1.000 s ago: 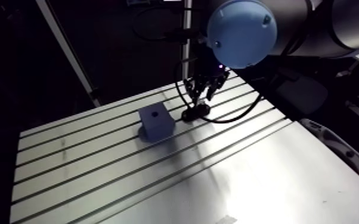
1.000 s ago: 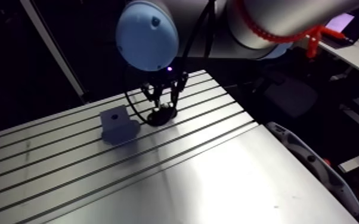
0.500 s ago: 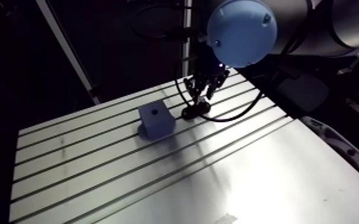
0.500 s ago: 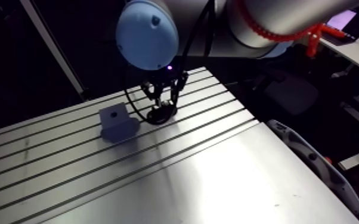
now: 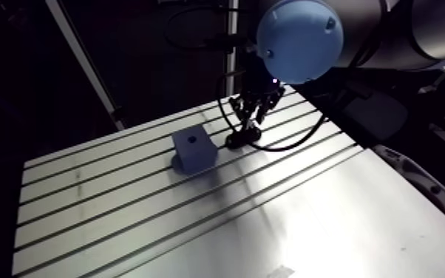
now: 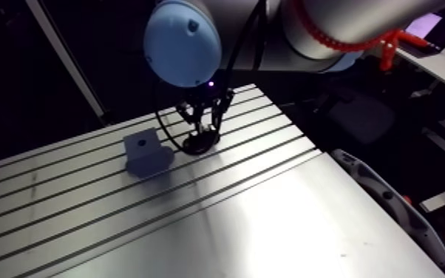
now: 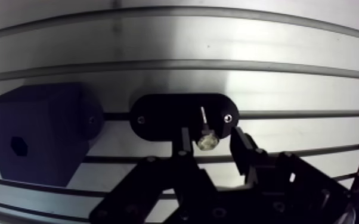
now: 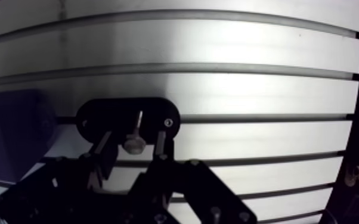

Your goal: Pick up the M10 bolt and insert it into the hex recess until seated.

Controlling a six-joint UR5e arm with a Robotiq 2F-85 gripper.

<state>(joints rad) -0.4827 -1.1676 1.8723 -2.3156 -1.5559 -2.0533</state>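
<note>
Gripper (image 7: 210, 138) straddles the bolt (image 8: 133, 143), not clamped.
In the wrist view the bolt stands head-up in a black oval holder (image 7: 164, 116). Its head lies between the two fingers (image 7: 185, 142), which are spread, with a gap showing beside the head. A dark blue block (image 7: 45, 128) sits just beside the holder on the slotted table (image 7: 217, 47), and its hex recess (image 7: 18, 145) shows as a small dark hole. In the arm view the gripper hangs over the holder, next to the block.
</note>
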